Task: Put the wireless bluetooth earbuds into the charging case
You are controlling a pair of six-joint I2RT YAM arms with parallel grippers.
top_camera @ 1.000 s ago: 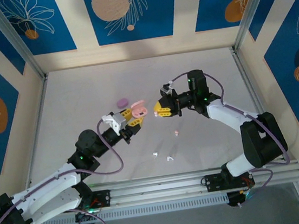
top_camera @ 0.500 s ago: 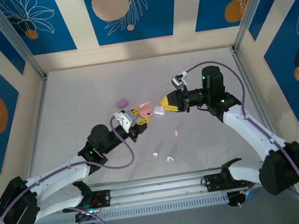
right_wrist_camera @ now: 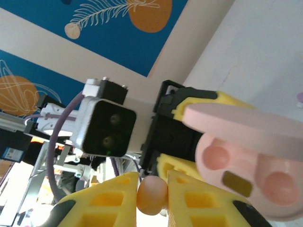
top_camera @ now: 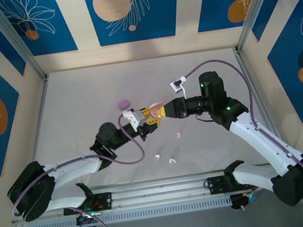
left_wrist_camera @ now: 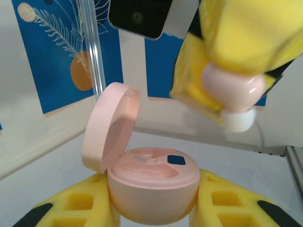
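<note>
- The left gripper [top_camera: 144,119] is clamping the open pink case [left_wrist_camera: 152,182] between narrow jaws.
- The right gripper [top_camera: 161,111] is pinching 1 pink earbud [left_wrist_camera: 232,87], hovering just above that case without touching it.
- 3 loose earbuds [top_camera: 171,160] are lying on the table [top_camera: 83,99].

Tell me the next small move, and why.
Probably ease the right gripper across and down so its bud meets a well of the open case: the bud hangs above, off to one side, untouching; both wells look empty.

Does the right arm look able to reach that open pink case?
Probably yes: the pink case, held by the left gripper, has its lid open, and the right gripper, shut on a pink earbud, is beside it, nothing between.
</note>
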